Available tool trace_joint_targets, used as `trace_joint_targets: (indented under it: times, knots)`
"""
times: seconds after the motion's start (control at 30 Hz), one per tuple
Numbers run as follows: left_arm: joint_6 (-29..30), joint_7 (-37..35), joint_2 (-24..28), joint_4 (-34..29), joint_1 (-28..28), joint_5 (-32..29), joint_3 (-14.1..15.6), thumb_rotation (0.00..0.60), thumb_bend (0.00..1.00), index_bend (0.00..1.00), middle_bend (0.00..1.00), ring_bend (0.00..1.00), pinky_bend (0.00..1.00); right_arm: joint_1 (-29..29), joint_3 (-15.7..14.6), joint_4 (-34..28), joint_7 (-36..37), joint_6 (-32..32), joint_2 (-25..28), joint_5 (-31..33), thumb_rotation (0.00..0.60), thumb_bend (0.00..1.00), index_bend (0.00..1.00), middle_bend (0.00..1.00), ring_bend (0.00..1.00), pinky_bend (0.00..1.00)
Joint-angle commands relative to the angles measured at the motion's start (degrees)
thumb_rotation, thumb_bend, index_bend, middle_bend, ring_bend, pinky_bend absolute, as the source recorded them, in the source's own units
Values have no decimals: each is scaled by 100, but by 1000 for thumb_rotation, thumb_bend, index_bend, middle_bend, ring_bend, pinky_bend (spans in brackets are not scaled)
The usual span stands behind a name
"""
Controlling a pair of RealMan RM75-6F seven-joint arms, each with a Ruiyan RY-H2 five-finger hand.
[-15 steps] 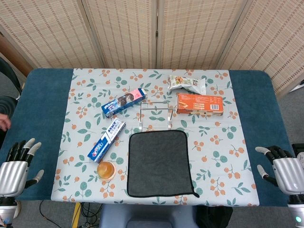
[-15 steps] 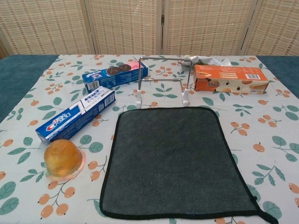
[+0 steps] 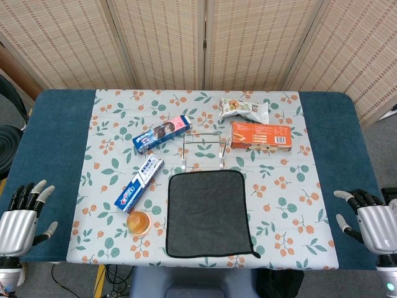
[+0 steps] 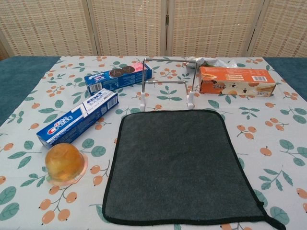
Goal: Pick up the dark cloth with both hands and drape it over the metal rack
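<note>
The dark cloth (image 3: 209, 213) lies flat and spread out on the surface (image 3: 62, 143), at the near edge of the floral covering (image 3: 282, 205), roughly midway between the two hands and well apart from each. One near corner juts out toward the right hand's side. The metal rack (image 3: 203, 149) stands upright just beyond the cloth's far edge, its feet close to that edge; nothing hangs on it.

The left hand (image 3: 22, 218) sits at the near corner of the surface, off the floral covering, fingers spread apart and holding nothing. The right hand (image 3: 367, 218) sits at the opposite near corner, likewise with fingers apart and holding nothing. Neither hand shows in the chest view.

Between the left hand and the cloth lie a toothpaste box (image 3: 139, 183) and, nearer the edge, an orange jelly cup (image 3: 139, 221). A blue and pink biscuit box (image 3: 162, 133) lies farther off from the left hand, beside the rack. An orange box (image 3: 261, 135) lies beyond the rack on the right hand's side, with a snack packet (image 3: 244, 110) just behind it.
</note>
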Motion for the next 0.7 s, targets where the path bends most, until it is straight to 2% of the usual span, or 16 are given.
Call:
trace_joint_targets:
  times: [0.03,0.13,0.33,0.43,0.53,0.7]
  knots:
    - [31,-135,14,81,-27,154,8,600,243,141,38,0,0,9,20,-2,-12,20,8,-10,600,313,291,366,245,368]
    - [70,-272,23,193,-61,358,25,600,243,156,38,24,21,23,49,-18,-29,47,24,-24,600,313,291,366,245,368]
    - [0,-709,75,393,-225,816,96,600,243,195,61,117,210,52,74,-79,-8,82,69,-94,600,313,291,367,245,368]
    - [-104,-909,133,540,-374,1135,162,600,243,204,94,146,257,78,59,-104,-3,84,81,-185,600,313,291,373,257,372]
    - [-162,-1091,136,686,-526,1468,218,600,243,226,141,187,306,104,14,-126,-16,46,85,-283,600,313,291,403,296,403]
    - [-358,-1247,114,820,-776,1897,339,600,243,280,311,333,491,154,-89,-129,-25,-53,49,-457,600,314,291,447,379,485]
